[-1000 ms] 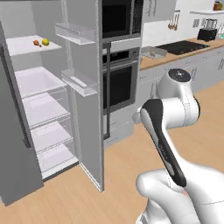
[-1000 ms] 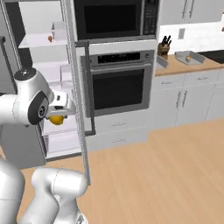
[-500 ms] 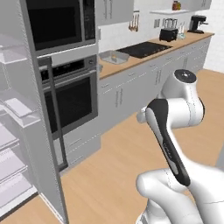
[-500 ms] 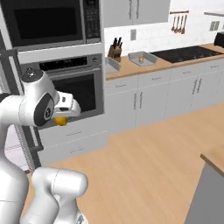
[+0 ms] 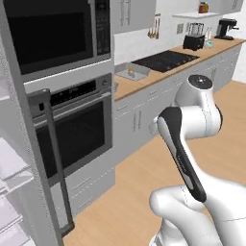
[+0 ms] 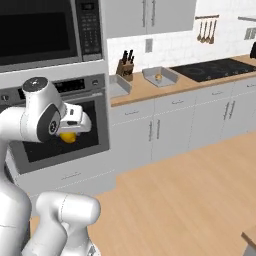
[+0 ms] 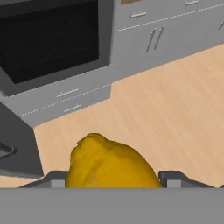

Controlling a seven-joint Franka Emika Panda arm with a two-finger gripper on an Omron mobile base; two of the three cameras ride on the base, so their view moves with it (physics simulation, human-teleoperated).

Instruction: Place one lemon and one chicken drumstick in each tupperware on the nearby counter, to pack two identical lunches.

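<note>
Far ahead of me runs the counter, with one tupperware and a second tupperware well apart from my gripper. My jaws are closed on the lemon, which sits between them above the wooden floor.

Arm folded close over the base, gripper carrying a lemon.

I see my white arm with dark joints bent sharply at the elbow, the forearm doubled back toward the base. The two-finger gripper sits low in front of the wrist in the right base view, its jaws closed on a bumpy yellow lemon; in the hand view the fruit sits between both dark fingertips.
</note>
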